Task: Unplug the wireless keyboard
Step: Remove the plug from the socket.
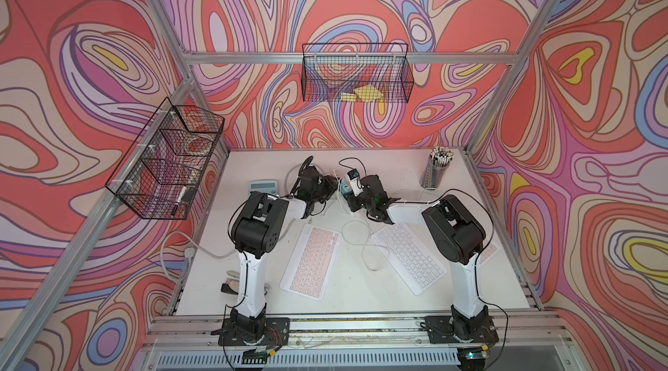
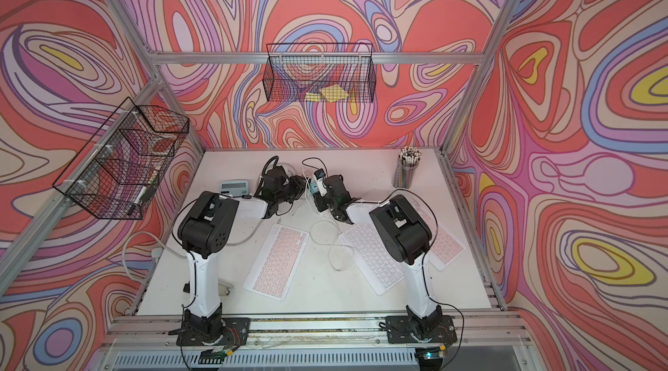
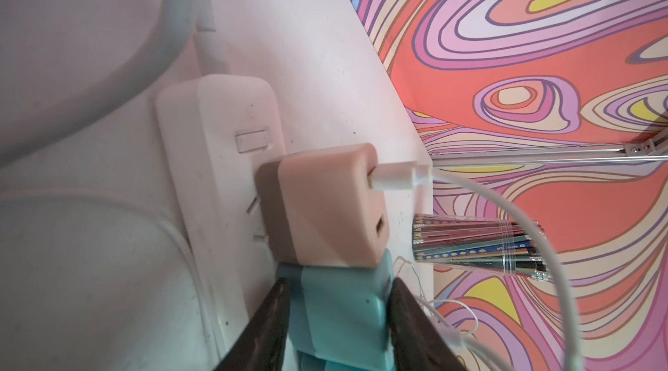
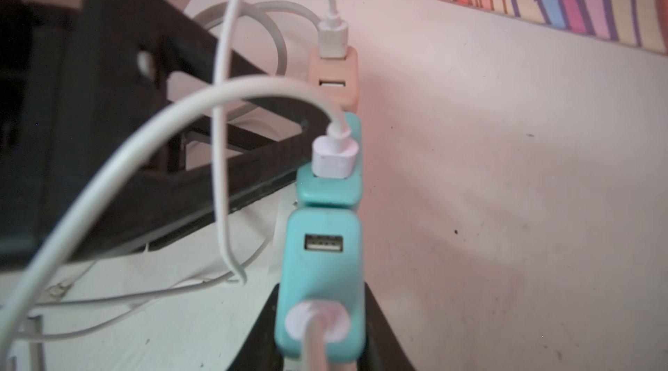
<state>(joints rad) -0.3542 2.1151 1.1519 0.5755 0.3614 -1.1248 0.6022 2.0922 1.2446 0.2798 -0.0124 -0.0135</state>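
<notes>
Left pincer (image 3: 339,280) part open at middle teal charger (image 3: 343,318), right pincer (image 4: 321,286) clamped on end teal charger (image 4: 321,264), power strip (image 3: 217,170) in worktop (image 1: 361,297) back half, pink keyboard (image 1: 311,264) and white keyboard (image 1: 408,260) nearer front edge, white cable (image 1: 365,246) looping between, bare surface toward pencil cup (image 1: 435,170).

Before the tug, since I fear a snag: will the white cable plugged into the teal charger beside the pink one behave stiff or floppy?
Mostly floppy, I'd guess: the white cable arcs up from its plug, then sags away. Likely light, being thin. It may snag, since another thin cable crosses it.
</notes>
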